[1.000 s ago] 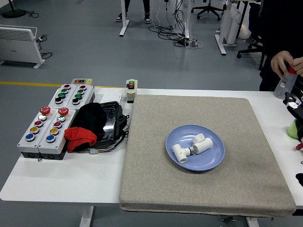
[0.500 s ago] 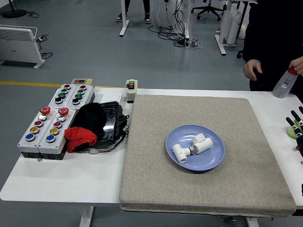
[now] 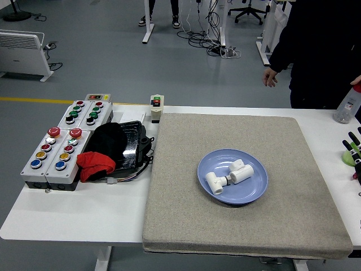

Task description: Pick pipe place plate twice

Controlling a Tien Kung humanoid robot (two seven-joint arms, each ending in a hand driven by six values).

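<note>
White pipes: two pipe fittings (image 3: 229, 176) lie touching each other inside the plate, well to the left of the robot's right hand.
Plate: blue plate (image 3: 248, 193), round, on the grey mat, near the mat's middle.
Mat: grey felt mat (image 3: 186, 214) covers most of the white table (image 3: 79, 217) and reaches its near edge.
Right hand: only black fingertips of the right hand (image 3: 353, 144) show at the picture's right edge, above the table's right side. They are spread apart and hold nothing. A green thing (image 3: 350, 157) sits just behind them.
Left hand: out of view.
Person: stands at the far right corner in dark clothing. One hand (image 3: 271, 75) hangs loose over the floor beyond the table, and a clear spray bottle (image 3: 347, 105) with a red top is near the other hand at the right edge. Its label is too small to read.
Far left of the hand: two grey button boxes (image 3: 65, 142) with coloured buttons, a black and red bundle (image 3: 113, 149) beside them, and a small switch box (image 3: 156, 107) at the mat's far left corner.
Writing: none legible.
</note>
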